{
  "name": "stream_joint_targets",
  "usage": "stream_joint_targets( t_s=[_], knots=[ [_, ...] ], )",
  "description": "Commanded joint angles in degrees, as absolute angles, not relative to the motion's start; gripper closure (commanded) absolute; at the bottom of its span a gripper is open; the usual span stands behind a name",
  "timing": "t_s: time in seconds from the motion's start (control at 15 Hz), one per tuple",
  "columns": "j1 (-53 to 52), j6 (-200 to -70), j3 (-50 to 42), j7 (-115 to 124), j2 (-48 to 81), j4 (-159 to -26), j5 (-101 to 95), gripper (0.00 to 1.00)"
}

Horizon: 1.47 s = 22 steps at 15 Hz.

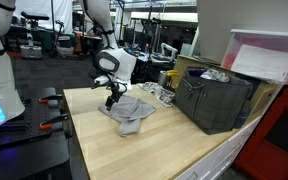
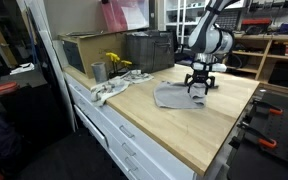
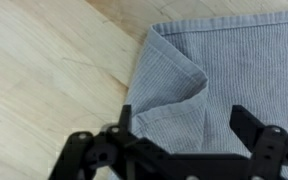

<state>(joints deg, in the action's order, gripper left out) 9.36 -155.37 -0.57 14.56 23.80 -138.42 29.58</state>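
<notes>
The gripper (image 3: 181, 128) is seen with its jaws spread wide apart, nothing clamped between them. It is held over the grey cloth (image 3: 219, 60), which is laid on the wooden worktop (image 3: 44, 70) with one corner folded over. Contact cannot be told.

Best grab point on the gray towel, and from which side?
Probably the folded-over corner of the gray towel, from straight above: the cloth lies flat on the table, and that flap gives a raised double layer. The open pincer hangs over it.
</notes>
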Motion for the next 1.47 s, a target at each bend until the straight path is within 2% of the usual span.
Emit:
stream_joint_targets(
  t_s=[0.0, 0.67, 1.33, 1.4],
  knots=[
    [10.70, -155.70, 0.32, 12.41, 25.22, -136.33, 31.19, 0.00],
    [10.78, -153.77, 0.18, 13.65, 28.29, -132.70, 30.50, 0.00],
    [8.37, -146.23, -1.23, 26.38, 27.41, -132.24, 33.47, 0.00],
    [8.18, -146.18, -1.34, 27.13, 27.40, -132.22, 34.10, 0.04]
  ],
)
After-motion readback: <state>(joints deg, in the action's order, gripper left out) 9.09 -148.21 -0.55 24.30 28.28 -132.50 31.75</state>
